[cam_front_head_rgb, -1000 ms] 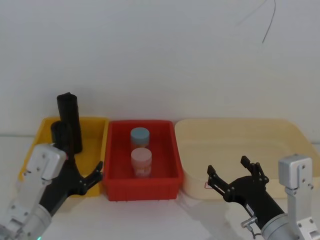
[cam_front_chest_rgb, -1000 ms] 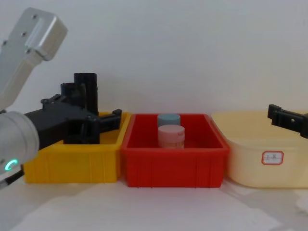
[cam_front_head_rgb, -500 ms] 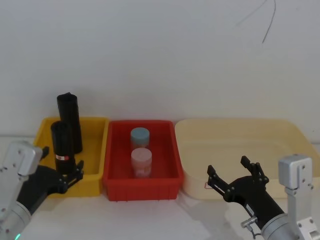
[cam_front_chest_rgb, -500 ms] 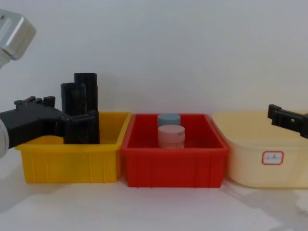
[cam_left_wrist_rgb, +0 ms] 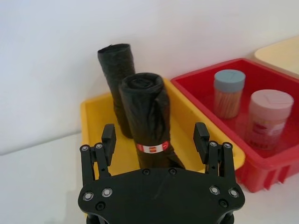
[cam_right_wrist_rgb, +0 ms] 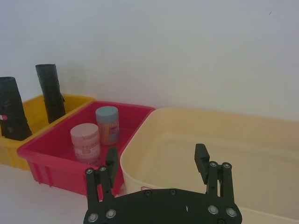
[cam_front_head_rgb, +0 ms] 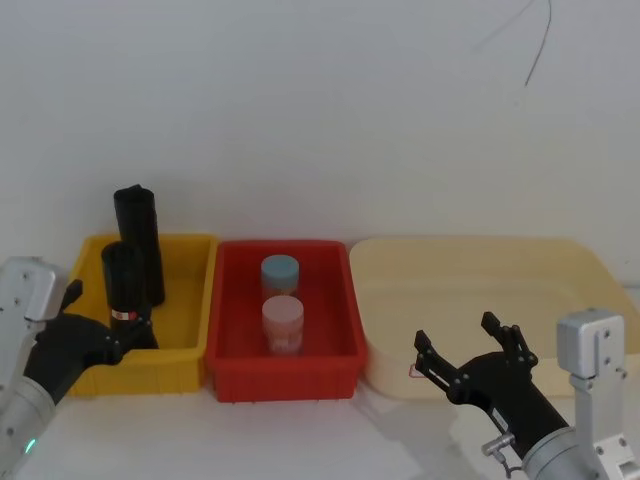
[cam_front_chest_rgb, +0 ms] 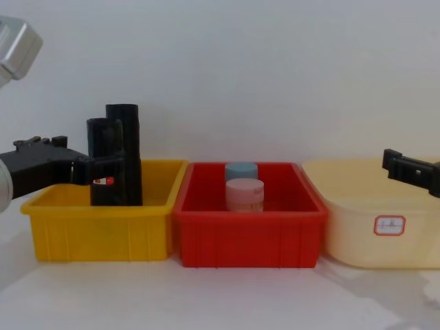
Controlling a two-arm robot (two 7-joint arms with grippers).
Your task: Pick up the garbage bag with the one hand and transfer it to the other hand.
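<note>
Bins are ranged in a row: cream tub (cam_front_head_rgb: 470, 250), red bin (cam_front_head_rgb: 285, 245), yellow bin (cam_front_chest_rgb: 96, 234). Left gripper (cam_left_wrist_rgb: 154, 133), fingers spread, has been drawn back from over the yellow bin and levelled at the garbage bag (cam_front_head_rgb: 122, 285), which is bracketed but not pinched; a grasp is judged imminent. Right gripper (cam_front_head_rgb: 457, 333), likewise spread, is held before the tub. The bag is stood upright in the yellow bin, long axis vertical, red-dotted label (cam_left_wrist_rgb: 150, 148) faced toward the left gripper.

Bright, even diffuse light; soft faint shadows on table (cam_front_chest_rgb: 240, 302) before red bin (cam_front_chest_rgb: 249, 237); dull sheen on garbage bag (cam_left_wrist_rgb: 148, 116).
</note>
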